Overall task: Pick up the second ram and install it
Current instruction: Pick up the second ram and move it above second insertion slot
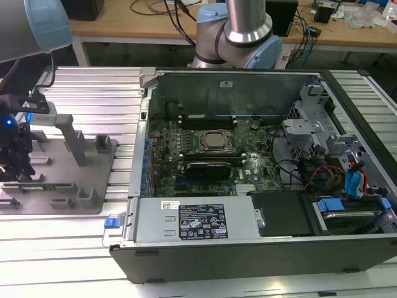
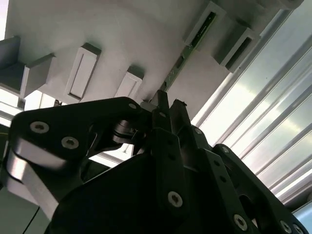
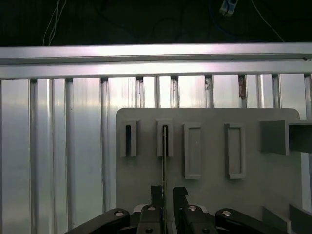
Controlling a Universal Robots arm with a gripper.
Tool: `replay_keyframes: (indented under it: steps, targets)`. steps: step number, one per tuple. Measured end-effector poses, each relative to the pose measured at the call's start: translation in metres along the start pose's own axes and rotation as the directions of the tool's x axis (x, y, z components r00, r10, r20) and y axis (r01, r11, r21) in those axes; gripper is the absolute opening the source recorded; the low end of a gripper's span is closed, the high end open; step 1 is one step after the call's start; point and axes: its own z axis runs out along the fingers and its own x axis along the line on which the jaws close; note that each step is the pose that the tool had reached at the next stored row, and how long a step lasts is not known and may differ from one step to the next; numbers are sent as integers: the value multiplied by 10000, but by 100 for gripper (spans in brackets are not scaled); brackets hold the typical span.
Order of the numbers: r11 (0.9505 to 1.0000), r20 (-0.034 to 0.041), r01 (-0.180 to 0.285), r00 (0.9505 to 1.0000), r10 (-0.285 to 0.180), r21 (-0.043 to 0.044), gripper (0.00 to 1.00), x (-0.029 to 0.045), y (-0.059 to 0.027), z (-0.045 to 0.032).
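Second ram (image 3: 164, 161) stands on edge in a slotted block near the grey fixture plate (image 3: 214, 200)'s edge, not yet lifted. My gripper (image 3: 167, 191) straddles it, jaws slightly apart, not clamped. Pick step, I judge; gripping calls for centring, since the stick sits nearer one finger.

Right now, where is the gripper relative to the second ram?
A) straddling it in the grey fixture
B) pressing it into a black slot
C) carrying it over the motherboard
A: in the first wrist view the gripper has one finger on each side of the second ram, which stands on edge in the grey fixture.
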Motion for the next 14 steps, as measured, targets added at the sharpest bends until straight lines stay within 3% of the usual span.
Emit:
replay_keyframes:
  steps: [6, 10, 14]
  targets:
    - [10000, -3, 69, 10000, -69, -8, 21, 2, -5, 105]
    - [10000, -2, 87, 10000, -87, -6, 21, 2, -5, 119]
    - [10000, -4, 89, 10000, -90, -9, 21, 4, 6, 181]
